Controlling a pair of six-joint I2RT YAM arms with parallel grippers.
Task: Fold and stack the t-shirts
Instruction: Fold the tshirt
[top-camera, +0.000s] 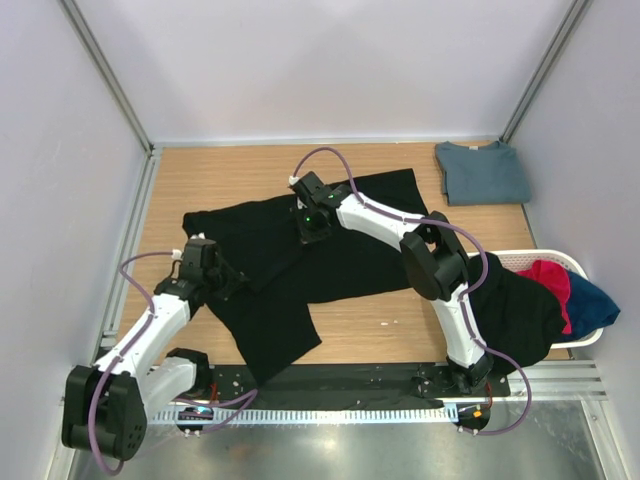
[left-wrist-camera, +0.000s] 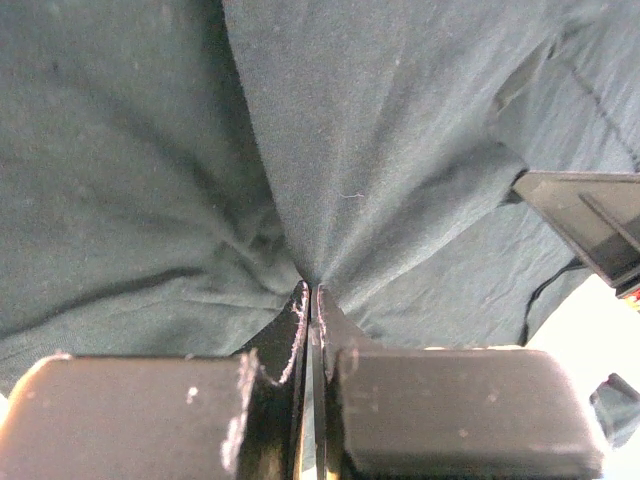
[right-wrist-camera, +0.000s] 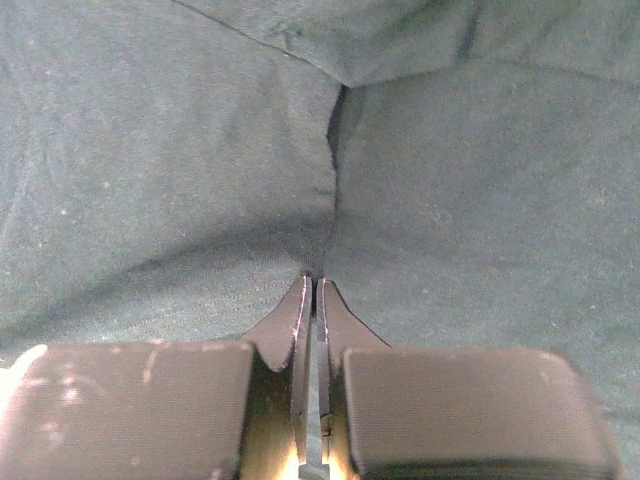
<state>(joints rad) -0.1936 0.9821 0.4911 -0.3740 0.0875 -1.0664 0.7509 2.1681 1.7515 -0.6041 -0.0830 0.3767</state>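
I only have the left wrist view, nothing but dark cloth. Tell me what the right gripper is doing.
Observer: The right gripper is shut on the black t-shirt, pinching a fold.
Operator: Give me its place on the shirt.
Observer: Near the shirt's middle, about mid-table.
Operator: Report what is already folded.
Observer: One slate-blue t-shirt lies folded at the far right corner of the table.

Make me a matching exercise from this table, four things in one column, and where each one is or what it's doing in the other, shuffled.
1. large black t-shirt
2. slate-blue t-shirt
3. magenta-red t-shirt
4. left end effector

A. in the white basket
B. shut, pinching black cloth
C. spread across the middle of the table
D. folded, far right corner

Pairs: 1-C, 2-D, 3-A, 4-B
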